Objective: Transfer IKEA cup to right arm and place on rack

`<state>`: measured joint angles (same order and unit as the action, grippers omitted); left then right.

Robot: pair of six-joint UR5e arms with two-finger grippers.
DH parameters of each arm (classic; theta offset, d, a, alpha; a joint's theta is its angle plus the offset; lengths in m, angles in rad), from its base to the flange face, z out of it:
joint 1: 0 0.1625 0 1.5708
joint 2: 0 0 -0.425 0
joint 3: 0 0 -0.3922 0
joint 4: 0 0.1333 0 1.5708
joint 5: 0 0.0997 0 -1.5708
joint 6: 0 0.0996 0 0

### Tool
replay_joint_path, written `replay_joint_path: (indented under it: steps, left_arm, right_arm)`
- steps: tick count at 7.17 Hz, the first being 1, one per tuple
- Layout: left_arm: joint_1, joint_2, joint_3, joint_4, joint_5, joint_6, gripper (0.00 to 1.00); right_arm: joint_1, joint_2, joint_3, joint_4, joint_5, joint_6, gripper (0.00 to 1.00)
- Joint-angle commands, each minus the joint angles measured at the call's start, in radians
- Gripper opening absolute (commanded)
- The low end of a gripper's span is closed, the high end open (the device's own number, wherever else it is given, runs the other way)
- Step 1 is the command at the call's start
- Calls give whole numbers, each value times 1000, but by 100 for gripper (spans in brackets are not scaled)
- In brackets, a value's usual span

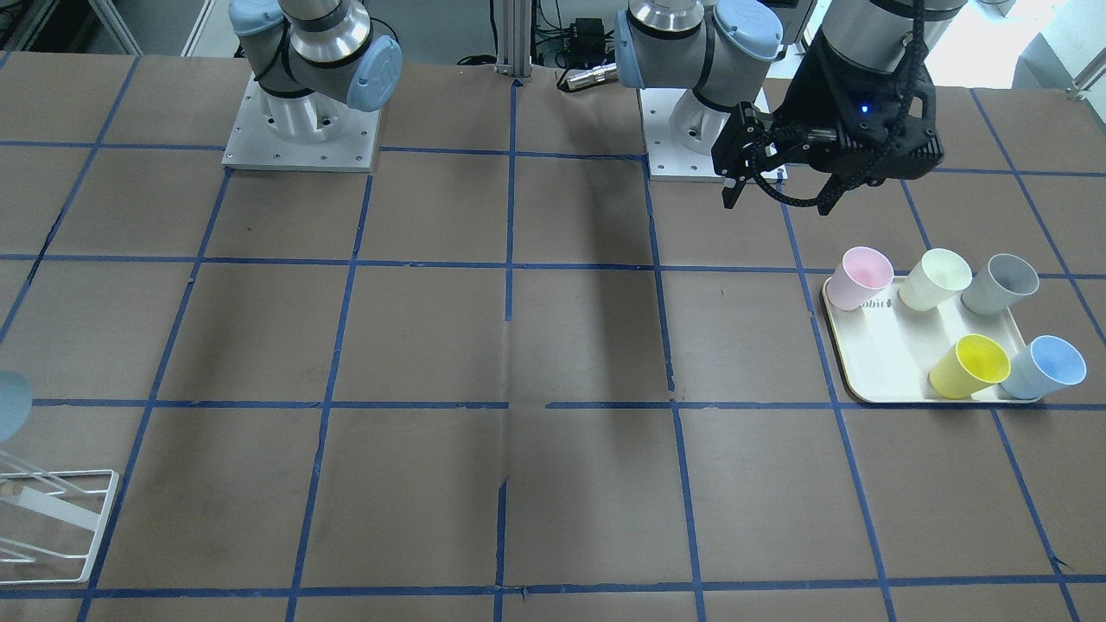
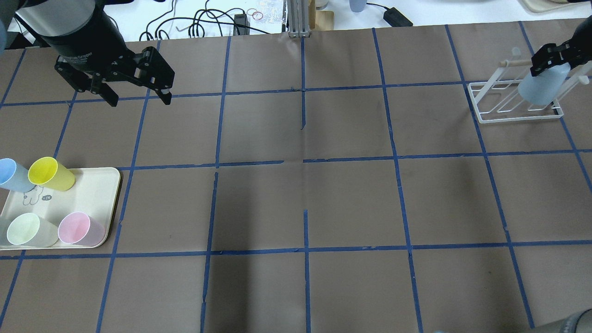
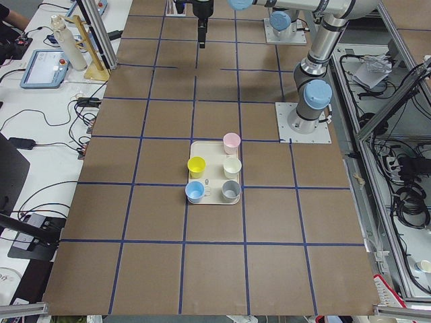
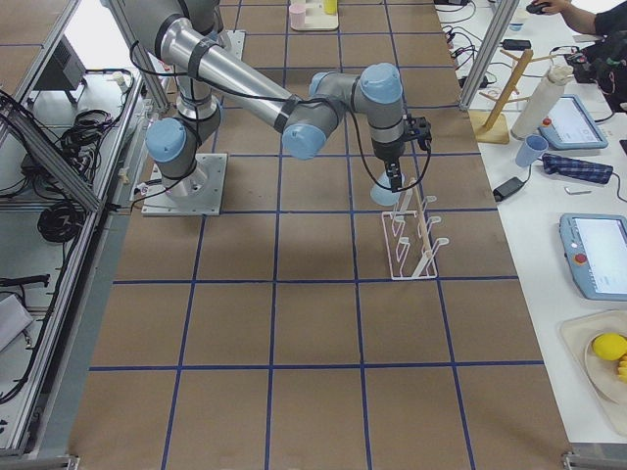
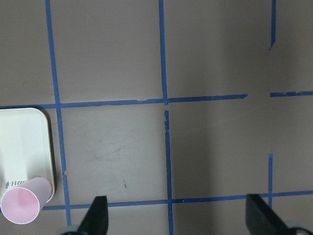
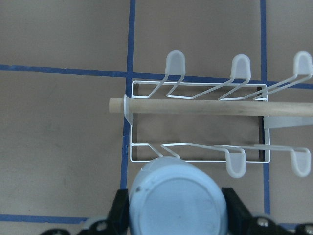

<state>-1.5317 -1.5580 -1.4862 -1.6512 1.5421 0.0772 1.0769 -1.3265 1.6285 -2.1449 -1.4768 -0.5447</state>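
Note:
The IKEA cup (image 2: 542, 87) is light blue and held upside down, its base toward the right wrist camera (image 6: 176, 196). My right gripper (image 2: 553, 59) is shut on it, with one finger on each side (image 6: 177, 218). The cup hangs over the near left peg of the white wire rack (image 2: 513, 99), which has a wooden bar (image 6: 205, 106) across its top. I cannot tell whether the cup touches the peg. The side view shows cup (image 4: 384, 192) and rack (image 4: 411, 245). My left gripper (image 2: 136, 96) is open and empty above the table, far from the rack (image 5: 178, 220).
A cream tray (image 2: 95, 185) at my left holds a yellow cup (image 2: 50, 174), another light blue cup (image 2: 11, 174), a pale green cup (image 2: 25, 230) and a pink cup (image 2: 79, 229). A grey cup (image 1: 1001, 285) also stands on it. Blue tape lines cross the brown table.

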Motion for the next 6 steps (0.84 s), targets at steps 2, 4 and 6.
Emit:
replay_joint_path:
  steps: [2, 4, 6]
  left_arm:
    - [1, 4, -8, -7, 1, -4, 100]
    - [1, 4, -8, -7, 1, -4, 100]
    - [1, 1, -6, -7, 1, -7, 100]
  right_arm:
    - [0, 38, 1, -43, 1, 12, 0]
    - [0, 46, 8, -43, 0, 22, 0]
    - [0, 73, 8, -43, 0, 23, 0]
